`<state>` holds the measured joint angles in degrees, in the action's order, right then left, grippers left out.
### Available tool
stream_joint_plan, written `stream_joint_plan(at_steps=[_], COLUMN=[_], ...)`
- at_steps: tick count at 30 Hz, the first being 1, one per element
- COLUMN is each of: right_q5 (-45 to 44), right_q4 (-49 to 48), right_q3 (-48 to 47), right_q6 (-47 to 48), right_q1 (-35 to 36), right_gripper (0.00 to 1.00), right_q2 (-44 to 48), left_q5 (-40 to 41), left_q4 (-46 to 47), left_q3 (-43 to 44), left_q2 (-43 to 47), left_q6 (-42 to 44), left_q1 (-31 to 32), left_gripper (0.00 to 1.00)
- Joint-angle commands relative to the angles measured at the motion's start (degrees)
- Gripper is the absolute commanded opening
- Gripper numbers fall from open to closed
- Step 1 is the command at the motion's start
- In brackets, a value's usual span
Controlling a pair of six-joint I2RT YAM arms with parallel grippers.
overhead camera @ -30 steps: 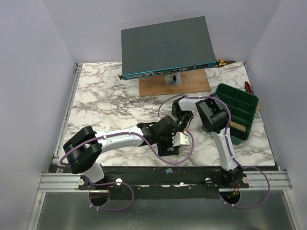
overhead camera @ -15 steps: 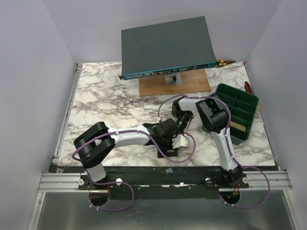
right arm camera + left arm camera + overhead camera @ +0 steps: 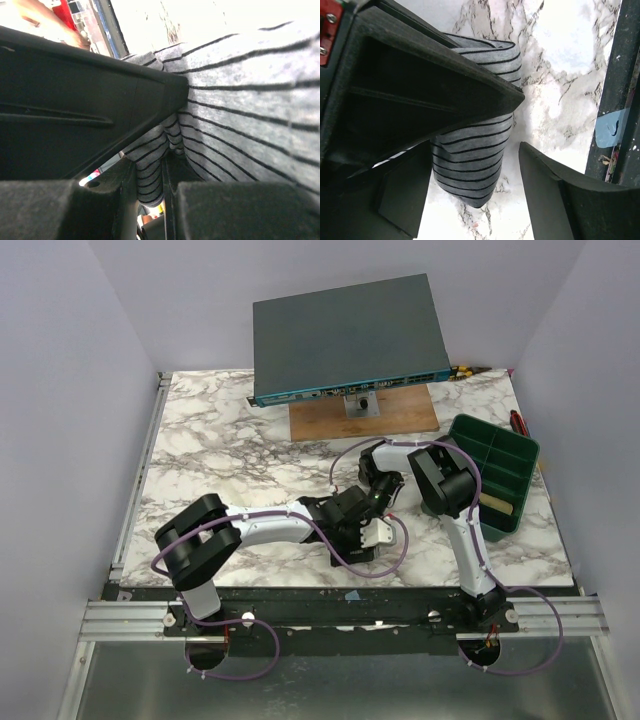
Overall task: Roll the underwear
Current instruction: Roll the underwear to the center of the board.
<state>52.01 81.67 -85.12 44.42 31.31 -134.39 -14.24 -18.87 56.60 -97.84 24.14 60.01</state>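
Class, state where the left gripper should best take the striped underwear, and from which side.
Probably across the narrow width of the underwear, near its rounded end, from above: it lies as a narrow bundle between the open fingers of the left gripper, while the right gripper pinches another part.

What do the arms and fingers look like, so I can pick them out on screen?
The left arm and right arm both have white links joined by bulky black joint housings, with a purple cable looping along each. The left fingers and right fingers are matte black wedges tapering to blunt tips.
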Motion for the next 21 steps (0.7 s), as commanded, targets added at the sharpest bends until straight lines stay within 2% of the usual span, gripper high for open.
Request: stream_joint_plan(at_steps=[1,10,13,21], right_q5=[-15.27,-15.18,-15.14,-15.05], right_q4=[-13.29,-13.11,-13.29,-15.15], right_q3=[1.86,1.19,1.35,2.63], right_q6=[4.27,4.4,4.2,2.97], right_q1=[0.53,0.59,0.59,0.38], right_gripper=[0.06,0.06,0.06,0.06], right_q2=[-4.57,-5.0,-4.84,-3.15], left_q5=[-2.23,-5.09,-6.2,-7.73], left_q4=[5.55,3.67,3.0,1.15], left_q3=[0.53,2.2,2.6,4.03], left_q2=[-1.07,-3.29,-4.13,-6.39], left_q6=[0.02,-1.07,-1.74,-2.29], left_q1=[-0.07,-0.07,-0.07,-0.07], left_gripper=[0.67,0.48,0.45,0.22])
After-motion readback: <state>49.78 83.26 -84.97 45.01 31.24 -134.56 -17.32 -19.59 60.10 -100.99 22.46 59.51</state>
